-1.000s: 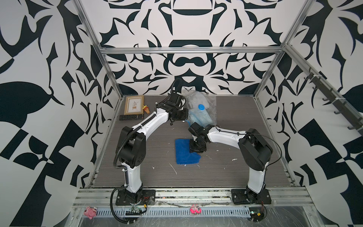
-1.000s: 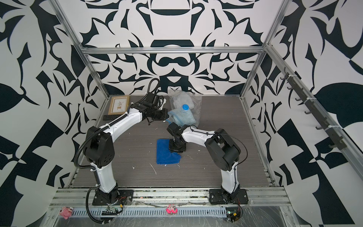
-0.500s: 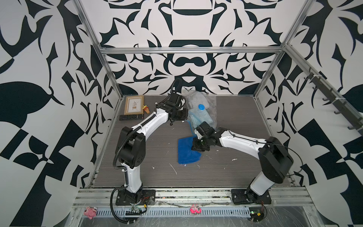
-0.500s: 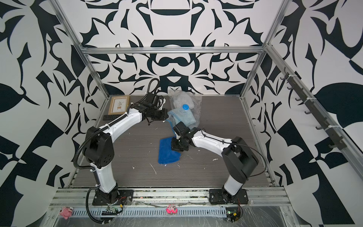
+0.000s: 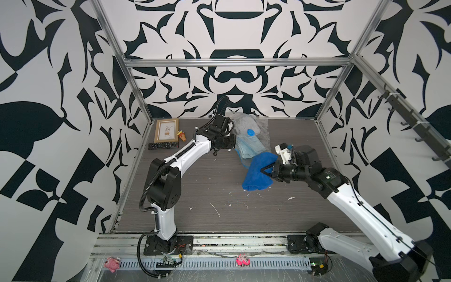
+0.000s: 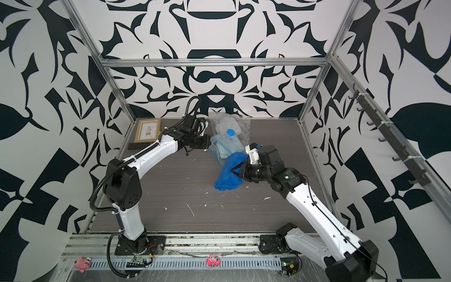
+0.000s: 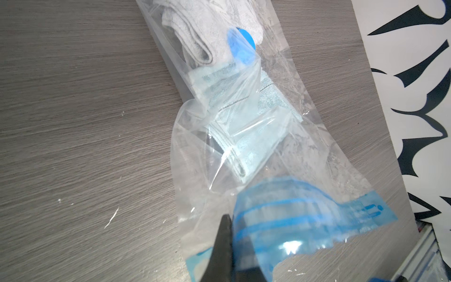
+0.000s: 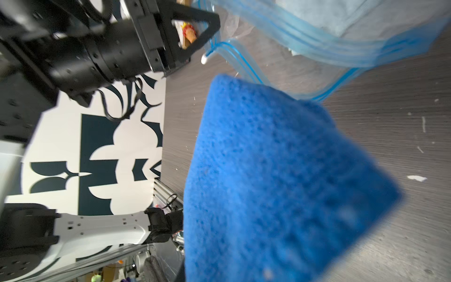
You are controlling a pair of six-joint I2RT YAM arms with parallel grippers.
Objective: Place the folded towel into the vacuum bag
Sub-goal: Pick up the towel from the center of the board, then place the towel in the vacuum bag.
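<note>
The folded towel (image 5: pixel 256 177) (image 6: pixel 227 175) is bright blue and hangs off the table from my right gripper (image 5: pixel 265 171) (image 6: pixel 236 171), which is shut on its edge. It fills the right wrist view (image 8: pixel 280 183) and hides the jaws there. Just behind it in both top views lies the vacuum bag (image 5: pixel 253 144) (image 6: pixel 228 142), clear plastic with a round blue valve cap (image 5: pixel 250 132) (image 7: pixel 241 46) and a blue zip-seal strip (image 7: pixel 305 217). My left gripper (image 5: pixel 235 143) (image 7: pixel 230 219) is shut on the bag's mouth edge and holds it up. A grey and a pale blue cloth lie inside.
A framed picture (image 5: pixel 167 130), a black remote (image 5: pixel 163 145) and a small toy (image 5: pixel 181 135) sit at the back left corner. White scraps (image 5: pixel 216 210) dot the wood-grain table. Patterned walls close in on three sides.
My right arm has swung out to the right and lifted the blue towel off the table, carrying it up toward the bag's mouth. The left arm and bag have hardly moved.
</note>
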